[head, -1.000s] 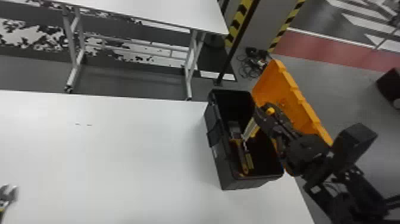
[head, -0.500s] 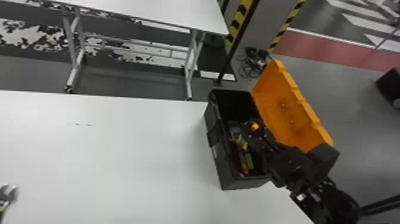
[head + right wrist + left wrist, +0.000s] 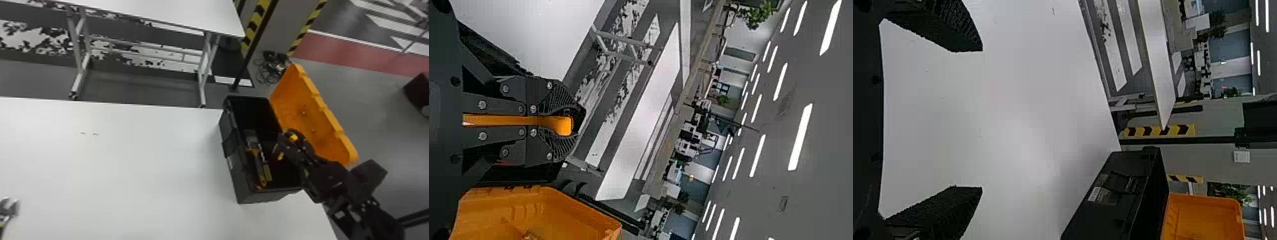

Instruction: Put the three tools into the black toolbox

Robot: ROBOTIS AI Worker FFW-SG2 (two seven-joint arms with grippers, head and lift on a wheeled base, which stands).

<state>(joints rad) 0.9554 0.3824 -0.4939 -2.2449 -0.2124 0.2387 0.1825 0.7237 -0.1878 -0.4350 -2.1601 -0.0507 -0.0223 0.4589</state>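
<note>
In the head view my right gripper (image 3: 281, 145) is over the open black toolbox (image 3: 230, 153), beside its lid. The right wrist view shows the right gripper (image 3: 561, 122) shut on an orange bar-shaped thing (image 3: 519, 120); what tool it belongs to I cannot tell. Inside the box lie an orange-handled tool (image 3: 259, 167) with a grey head and a black-and-yellow-handled tool (image 3: 267, 172). An adjustable wrench (image 3: 9, 208) rests at the table's left edge. In the left wrist view the left gripper (image 3: 970, 120) is open over the white table, nothing between its fingers.
The raised orange lid (image 3: 314, 121) stands along the toolbox's right side, close to my right arm. The white table (image 3: 127, 172) ends just right of the box. Beyond it are a second table (image 3: 159, 12) and a striped post (image 3: 255, 24).
My right gripper has moved toward the near side above the box, its forearm swinging the same way and baring more of the lid. The tools in the box and the wrench have kept their places.
</note>
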